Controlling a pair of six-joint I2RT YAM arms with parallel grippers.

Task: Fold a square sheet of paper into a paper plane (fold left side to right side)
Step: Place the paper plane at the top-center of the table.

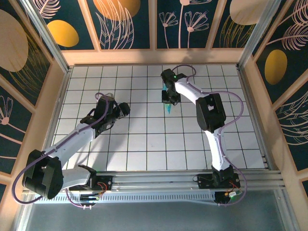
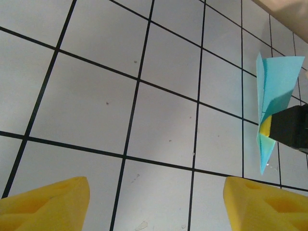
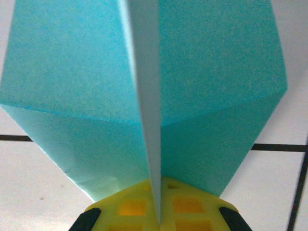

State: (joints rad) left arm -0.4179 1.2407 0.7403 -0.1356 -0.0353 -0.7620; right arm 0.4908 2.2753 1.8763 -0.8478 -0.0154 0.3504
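Sticking out past the fingertips of the right hand [image 3: 156,214], the light-blue paper plane [image 3: 144,96] has its centre crease clamped between that hand's yellow pads [image 3: 130,207], with a wing opening to either side. Its point lies close to the white gridded worktop [image 1: 144,144] beneath the hand; I cannot tell whether it touches. The left hand [image 2: 156,202] hovers well apart from the right one, well above the tiles, its pads spread wide.
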